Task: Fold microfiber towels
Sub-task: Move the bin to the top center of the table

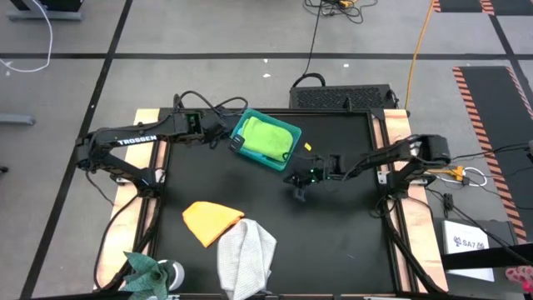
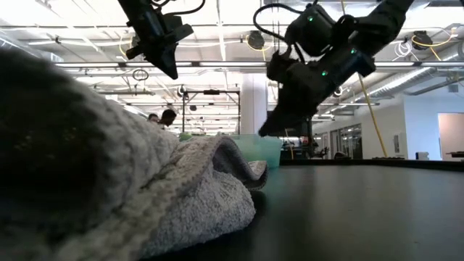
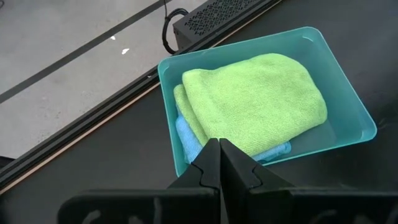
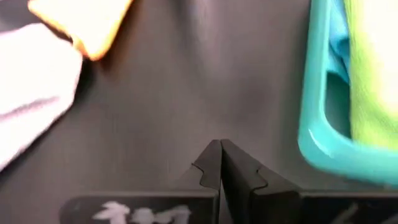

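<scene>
A lime green towel [image 1: 268, 137] lies folded on top of a light blue towel [image 3: 189, 140] inside the teal bin [image 1: 240, 130] at the table's far middle. An orange-yellow towel [image 1: 211, 221] and a light grey towel [image 1: 246, 257] lie on the table near its front edge; the grey one's edge laps over the orange one. My left gripper [image 1: 231, 140] hangs shut above the bin's left end [image 3: 219, 149]. My right gripper [image 1: 298, 193] is shut over bare table right of the bin and touches nothing [image 4: 221, 149].
A dark box [image 1: 343, 97] sits beyond the table's far edge. A crumpled dark green cloth lies at the near left corner. Bare black table lies between the bin and the two loose towels, and along the right side.
</scene>
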